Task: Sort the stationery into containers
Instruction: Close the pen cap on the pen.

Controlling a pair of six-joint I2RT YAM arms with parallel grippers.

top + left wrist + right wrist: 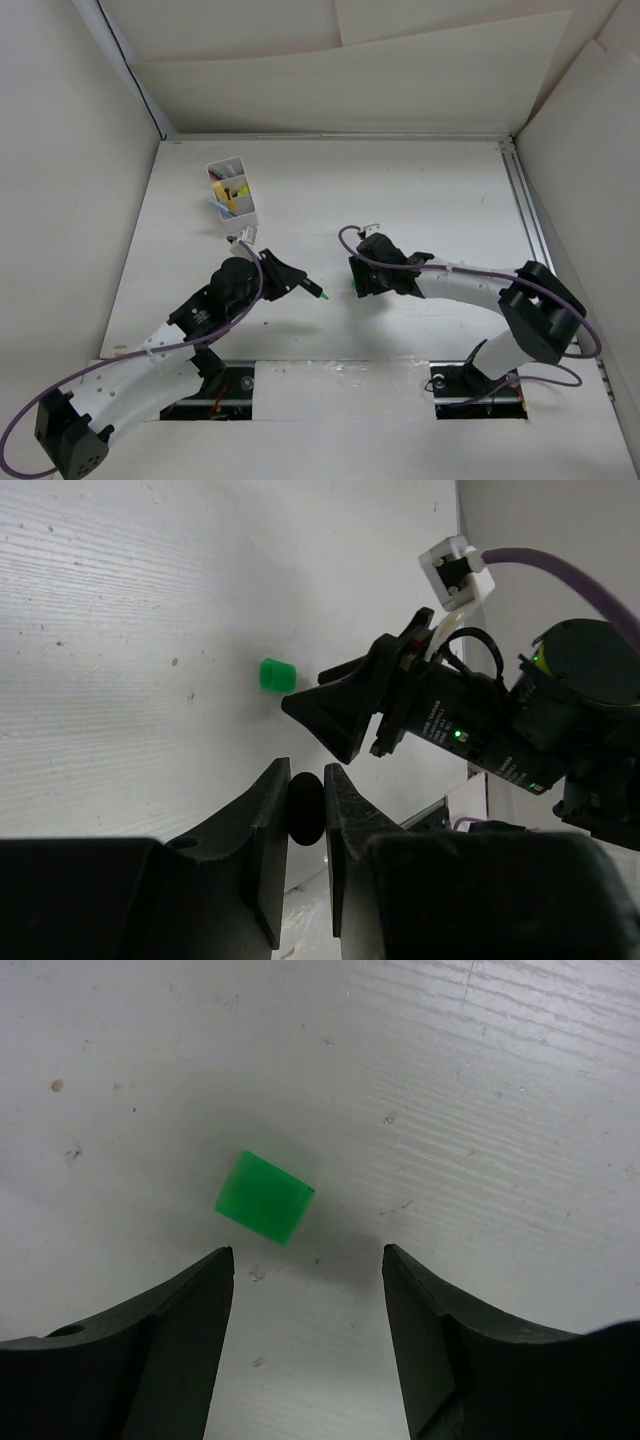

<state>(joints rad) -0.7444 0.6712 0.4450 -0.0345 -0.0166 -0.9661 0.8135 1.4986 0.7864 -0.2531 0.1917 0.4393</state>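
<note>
Here, a small green cap (263,1196) lies loose on the white desk (480,1080), just ahead of the part-open fingers of the right tool (308,1260). From above, at the cap's 9 o'clock, the left tool (305,775) pinches a marker (305,815) by its black end. The white box (246,212) holding pens (228,192) stands at 11 o'clock.

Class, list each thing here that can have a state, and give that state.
Left hand: shut on marker.
Right hand: open, empty.
Marker: gripped, green tip bare.
Cap: off, loose on table.
Box: upright, open-topped, stationery inside.
</note>
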